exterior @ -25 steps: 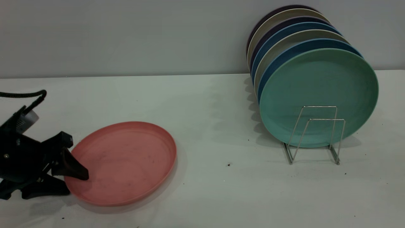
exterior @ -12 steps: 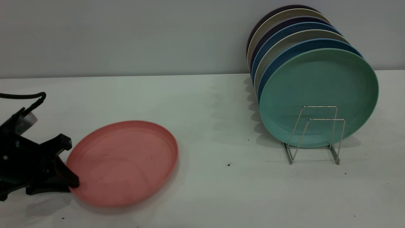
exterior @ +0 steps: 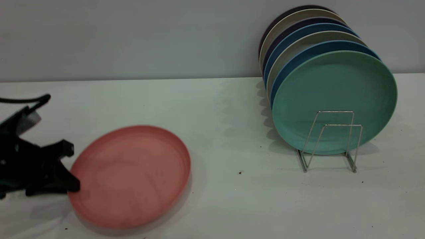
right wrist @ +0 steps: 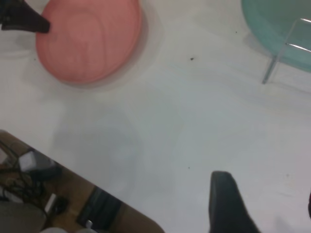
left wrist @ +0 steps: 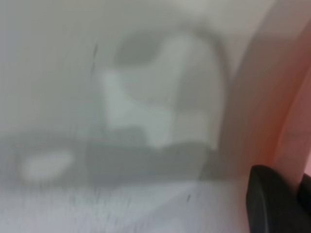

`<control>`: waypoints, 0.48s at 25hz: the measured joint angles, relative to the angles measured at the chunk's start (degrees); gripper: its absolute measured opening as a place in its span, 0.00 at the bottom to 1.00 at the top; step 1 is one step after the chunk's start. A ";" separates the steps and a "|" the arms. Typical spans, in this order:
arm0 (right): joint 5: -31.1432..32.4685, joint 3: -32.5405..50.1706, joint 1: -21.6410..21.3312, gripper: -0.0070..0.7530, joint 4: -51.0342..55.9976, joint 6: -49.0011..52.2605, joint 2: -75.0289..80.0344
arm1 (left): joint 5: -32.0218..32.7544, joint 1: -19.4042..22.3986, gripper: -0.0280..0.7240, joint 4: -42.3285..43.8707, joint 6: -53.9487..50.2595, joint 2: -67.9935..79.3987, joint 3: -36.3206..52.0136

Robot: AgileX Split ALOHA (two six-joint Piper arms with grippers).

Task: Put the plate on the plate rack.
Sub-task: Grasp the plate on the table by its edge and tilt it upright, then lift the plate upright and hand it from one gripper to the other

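1. Exterior view. The left end effector (exterior: pixel 68 169) sits at the surface's left edge, its two dark fingers pinching the near-left rim of the plate (exterior: pixel 131 176). The plate is tilted, its far-right edge raised off the surface and its near edge close to it. The plate rack (exterior: pixel 332 141) stands well apart toward the right edge; its two front wire loops are vacant, just in front of the teal-green plate (exterior: pixel 333 99) that leads a row of upright plates.

2. Left wrist view. Two dark fingers show against the pink rim of the plate (left wrist: pixel 291 121); the rest is blurred.

3. Right wrist view. The right end effector hovers high above the surface (right wrist: pixel 194 126); one dark finger (right wrist: pixel 226 204) shows, and whether it is spread cannot be told. The plate (right wrist: pixel 90 39) lies far off, a corner of the rack (right wrist: pixel 286 48) opposite.

4. Handling note. The lift appears to be the step in hand. It is judged best done by keeping a firm rim grip, raising the plate toward vertical, and clearing the surface before travelling to the vacant front slot; a shallow rim may slip.
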 joint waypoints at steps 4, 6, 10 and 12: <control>0.06 0.00 0.00 0.56 0.44 0.00 0.00 | -0.06 0.00 0.05 0.00 1.47 -3.20 -1.01; 0.06 0.00 0.00 0.56 0.57 0.00 0.00 | 0.50 0.00 0.05 0.00 3.23 -4.78 -1.43; 0.11 0.00 0.00 0.56 1.65 0.00 0.00 | 2.65 0.00 0.05 0.05 9.44 -7.18 -1.66; 0.58 0.00 0.00 0.56 2.72 -0.17 0.00 | 3.27 0.00 0.05 0.05 11.63 -8.18 -1.66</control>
